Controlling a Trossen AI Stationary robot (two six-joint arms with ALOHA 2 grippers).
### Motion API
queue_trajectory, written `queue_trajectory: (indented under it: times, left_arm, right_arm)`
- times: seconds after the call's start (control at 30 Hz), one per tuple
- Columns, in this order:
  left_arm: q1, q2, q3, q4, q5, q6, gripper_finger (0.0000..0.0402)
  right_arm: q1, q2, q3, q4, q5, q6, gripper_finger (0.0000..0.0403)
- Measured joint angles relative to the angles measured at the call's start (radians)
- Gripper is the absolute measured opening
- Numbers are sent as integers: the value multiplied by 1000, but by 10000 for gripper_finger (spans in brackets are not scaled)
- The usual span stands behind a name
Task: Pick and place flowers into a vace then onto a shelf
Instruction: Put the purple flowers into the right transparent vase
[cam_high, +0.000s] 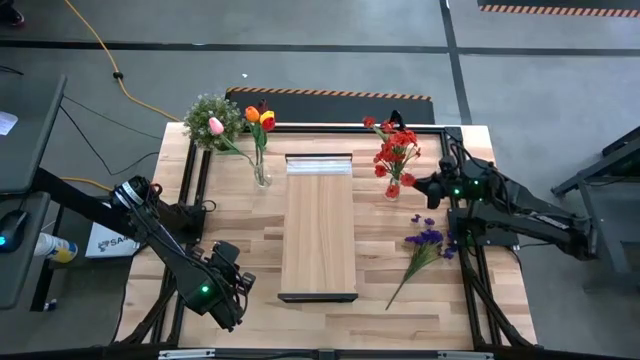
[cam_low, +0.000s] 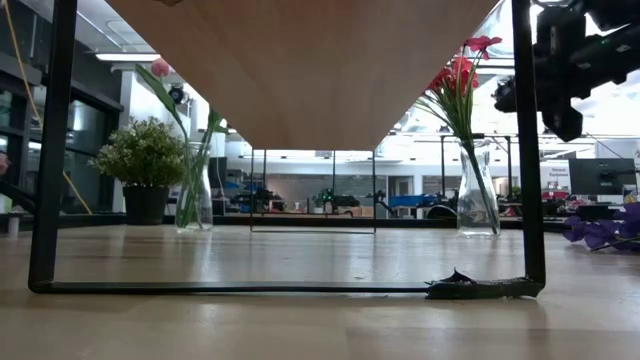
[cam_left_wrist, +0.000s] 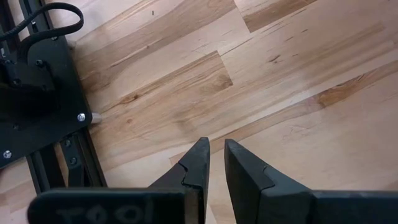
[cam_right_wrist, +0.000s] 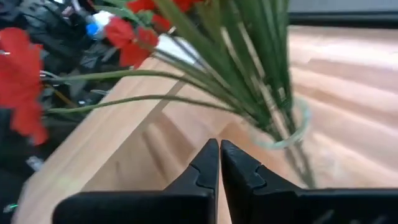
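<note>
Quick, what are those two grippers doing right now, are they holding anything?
Left gripper: slightly open, holding nothing, above bare table.
Right gripper: shut, holding nothing, beside the vase of red flowers.

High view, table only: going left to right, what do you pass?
Left end effector → potted plant → tulip vase → shelf → red flower vase → purple spray → right end effector.

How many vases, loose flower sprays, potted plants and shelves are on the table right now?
Glass vases with flowers: 2, tulip vase and red flower vase
Loose purple flower spray: 1
Potted plant: 1
Shelf: 1
Total: 5
</note>
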Motion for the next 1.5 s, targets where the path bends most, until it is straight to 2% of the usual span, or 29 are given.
queue_trajectory:
  times: [0.57,0.77,1.07,1.5]
  left_arm:
    - [0,0,0,0,0,0,85]
    - [0,0,0,10,0,0,85]
    - [0,0,0,28,0,0,85]
    - [0,0,0,31,1,0,85]
  right_arm:
    - [0,-17,0,-9,-355,141,4]
    - [4,-17,0,64,-438,170,1]
    - [107,-17,0,286,-456,227,1]
    - [297,-17,0,535,-396,226,0]
